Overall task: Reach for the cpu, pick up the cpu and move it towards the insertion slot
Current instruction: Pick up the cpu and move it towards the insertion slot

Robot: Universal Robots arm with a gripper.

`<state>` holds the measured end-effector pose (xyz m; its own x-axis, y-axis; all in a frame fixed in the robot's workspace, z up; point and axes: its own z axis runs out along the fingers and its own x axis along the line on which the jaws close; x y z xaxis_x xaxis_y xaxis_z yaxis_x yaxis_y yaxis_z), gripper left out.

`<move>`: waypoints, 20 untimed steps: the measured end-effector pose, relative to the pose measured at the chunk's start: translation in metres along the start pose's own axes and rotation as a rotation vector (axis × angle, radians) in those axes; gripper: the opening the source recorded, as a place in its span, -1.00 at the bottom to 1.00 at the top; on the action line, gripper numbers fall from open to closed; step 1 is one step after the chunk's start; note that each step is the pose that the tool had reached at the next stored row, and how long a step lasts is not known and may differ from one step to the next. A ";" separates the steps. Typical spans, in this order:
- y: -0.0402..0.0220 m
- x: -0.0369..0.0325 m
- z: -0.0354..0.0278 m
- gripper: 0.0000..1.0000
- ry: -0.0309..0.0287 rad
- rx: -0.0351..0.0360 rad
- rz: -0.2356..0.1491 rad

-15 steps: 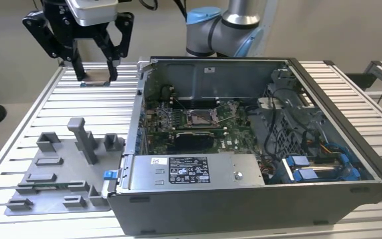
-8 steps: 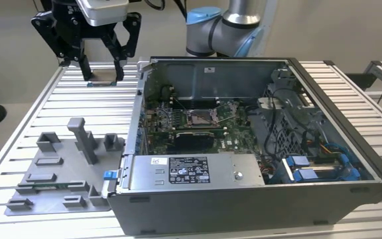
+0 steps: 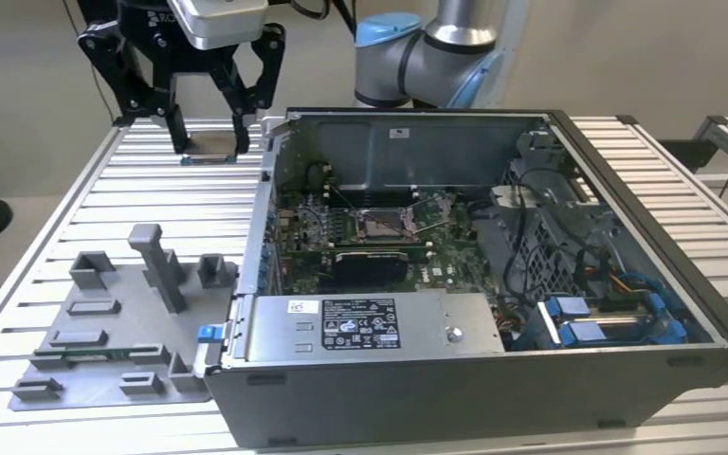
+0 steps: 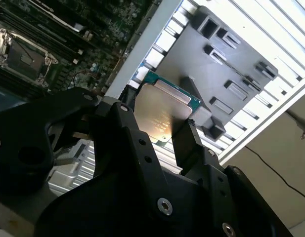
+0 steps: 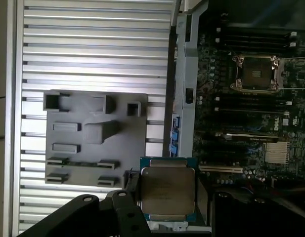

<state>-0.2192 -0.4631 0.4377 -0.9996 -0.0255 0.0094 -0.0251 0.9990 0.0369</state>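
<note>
My gripper [image 3: 212, 144] hangs above the slatted table, just off the exterior view's left of the computer case's back corner. It is shut on the cpu [image 3: 212, 156], a thin square plate held flat between the two black fingers [image 3: 181, 140]. In both wrist views the cpu [image 4: 162, 111] [image 5: 167, 190] shows its silvery top and green edge, clamped on two opposite sides. The insertion slot [image 3: 381, 225] is a silver-framed square socket on the green board inside the case, to the exterior view's right of and below the gripper. The insertion slot [image 5: 255, 74] [image 4: 21, 54] lies apart from the cpu.
The open computer case [image 3: 617, 313] has a raised wall [image 3: 263, 218] between the gripper and the board. A grey fixture plate [image 3: 111, 351] with upright blocks lies on the table [image 3: 149, 199] at the exterior view's left. Cables and a drive bay fill the case's right part.
</note>
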 end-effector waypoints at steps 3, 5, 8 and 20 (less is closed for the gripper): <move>-0.0001 -0.0044 0.0000 -1.00 0.0000 0.0000 0.000; -0.0002 -0.0073 -0.0001 -1.00 0.0000 0.0000 0.000; -0.0003 -0.0113 -0.0001 -1.00 0.0000 0.0000 0.000; -0.0006 -0.0231 -0.0002 -1.00 0.0000 0.0000 0.000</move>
<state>-0.1961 -0.4631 0.4377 -0.9996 -0.0255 0.0094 -0.0251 0.9990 0.0369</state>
